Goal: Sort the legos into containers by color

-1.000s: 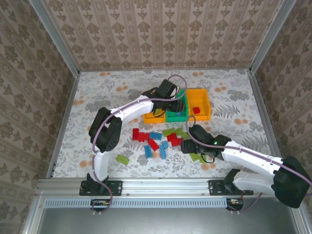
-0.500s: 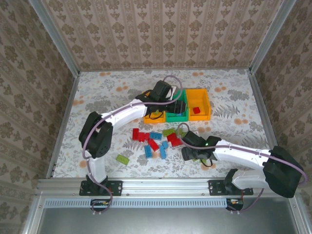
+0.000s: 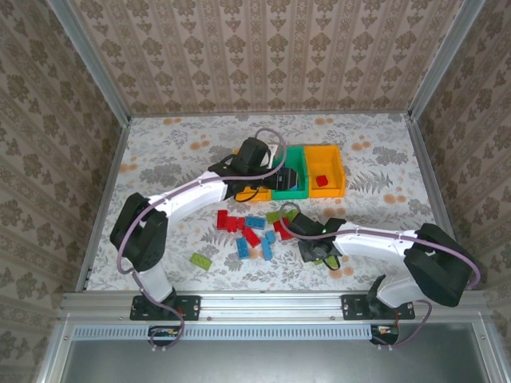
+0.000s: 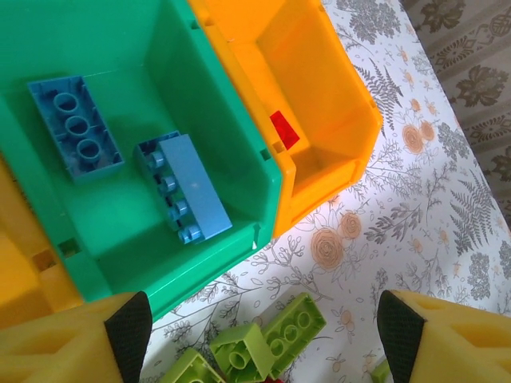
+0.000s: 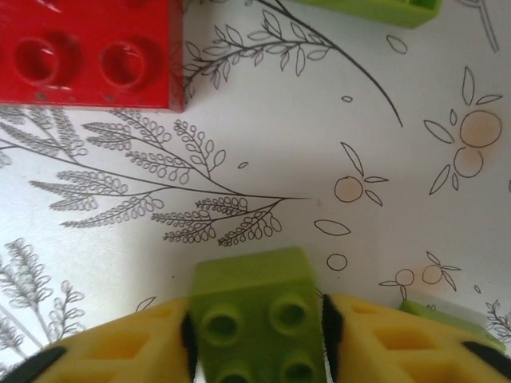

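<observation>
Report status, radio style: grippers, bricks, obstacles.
Left gripper open near green bin, two blue bricks inside. Right gripper shut on green brick. Red brick nearby, apart.

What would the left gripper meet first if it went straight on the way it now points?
Most likely the green bin, near its front right corner; depth is hard to judge.

This looks like a robot test cell in a lab. Beige damask-patterned wallpaper panels [image 3: 263, 56] sit in bare aluminium frame posts [image 3: 86, 56], boxing in a floral-print desk [image 3: 176, 152]. Two white jointed robot arms [image 3: 192, 189] are bolted to a grooved metal rail [image 3: 271, 303] along the desk's near edge.
</observation>
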Motion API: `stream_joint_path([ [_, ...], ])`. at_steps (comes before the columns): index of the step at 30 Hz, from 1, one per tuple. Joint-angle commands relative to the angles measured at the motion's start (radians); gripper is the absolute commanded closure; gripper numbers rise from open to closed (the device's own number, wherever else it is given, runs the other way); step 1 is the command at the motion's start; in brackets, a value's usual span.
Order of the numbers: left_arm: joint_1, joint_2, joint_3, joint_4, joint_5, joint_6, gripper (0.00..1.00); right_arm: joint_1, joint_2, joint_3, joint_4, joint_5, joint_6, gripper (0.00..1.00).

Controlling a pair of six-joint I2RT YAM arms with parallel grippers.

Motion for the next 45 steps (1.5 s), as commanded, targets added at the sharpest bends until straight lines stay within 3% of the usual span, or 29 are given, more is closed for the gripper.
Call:
stream_joint_path([
  [1,0.026,-0.074,-0.037,0.037,-0.022,-0.02,0.22,0.009,0.02,0.035,-0.034,0.022,0.005,0.64],
  [4,0.053,-0.122,-0.084,0.03,-0.046,-0.028,0.21,0.015,-0.007,0.046,-0.031,0.03,0.009,0.74],
  [9,0.109,-0.228,-0.188,0.012,-0.087,-0.03,0.2,0.0,-0.131,0.065,0.017,0.021,-0.002,0.77],
  [14,0.129,-0.321,-0.26,-0.073,-0.171,0.013,0.19,-0.109,-0.17,0.125,0.181,-0.146,-0.017,0.77],
  [18,0.131,-0.372,-0.315,-0.146,-0.239,0.03,0.19,-0.192,-0.057,0.271,0.252,-0.284,-0.007,0.8],
  [24,0.131,-0.49,-0.438,-0.252,-0.345,0.006,0.19,-0.238,0.204,0.553,0.308,-0.443,0.001,0.8],
  [30,0.119,-0.6,-0.515,-0.498,-0.507,-0.145,0.17,-0.253,0.441,0.823,0.213,-0.358,-0.028,0.79],
  [39,0.094,-0.793,-0.69,-0.606,-0.463,-0.363,0.12,-0.258,0.732,1.125,0.059,-0.268,-0.091,0.75],
  [43,0.079,-0.85,-0.726,-0.676,-0.458,-0.448,0.1,-0.259,0.791,1.174,0.045,-0.261,-0.096,0.68],
  [45,0.071,-0.874,-0.736,-0.71,-0.454,-0.515,0.02,-0.258,0.803,1.181,0.047,-0.261,-0.093,0.65],
])
